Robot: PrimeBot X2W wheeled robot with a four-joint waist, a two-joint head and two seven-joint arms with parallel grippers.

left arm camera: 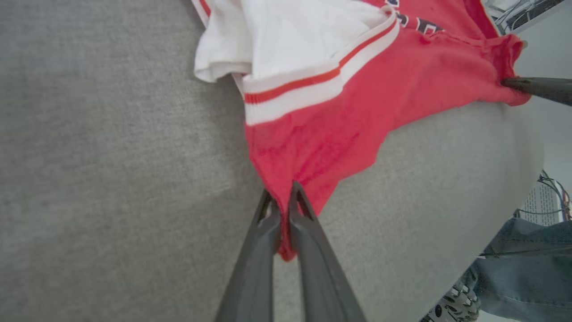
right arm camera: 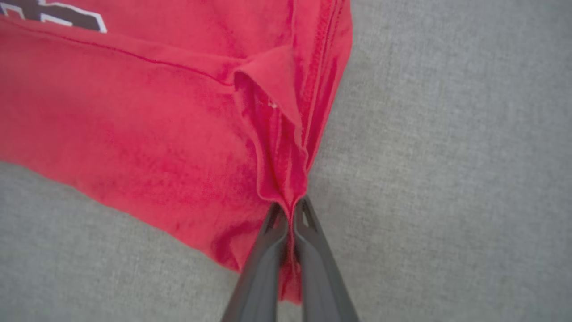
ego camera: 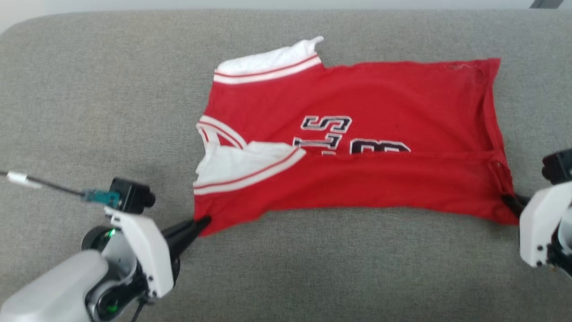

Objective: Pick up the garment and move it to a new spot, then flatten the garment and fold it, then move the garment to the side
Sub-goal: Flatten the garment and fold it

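Observation:
The garment (ego camera: 357, 179), a red jersey with white striped sleeves and black-and-white lettering, lies sideways on the grey cushion (ego camera: 111, 112), its near long edge folded over the chest print. My left gripper (ego camera: 203, 222) is shut on the near left corner by the sleeve; in the left wrist view red cloth (left arm camera: 313, 147) is pinched between its fingers (left arm camera: 282, 201). My right gripper (ego camera: 509, 200) is shut on the near right corner at the hem, and the right wrist view shows the bunched hem (right arm camera: 286, 179) clamped at the fingertips (right arm camera: 290, 208).
The grey cushion's front edge curves away in the left wrist view, where a person's jeans leg and shoe (left arm camera: 514, 264) stand beyond it. A cable with a white tag (ego camera: 20, 179) trails off my left wrist camera.

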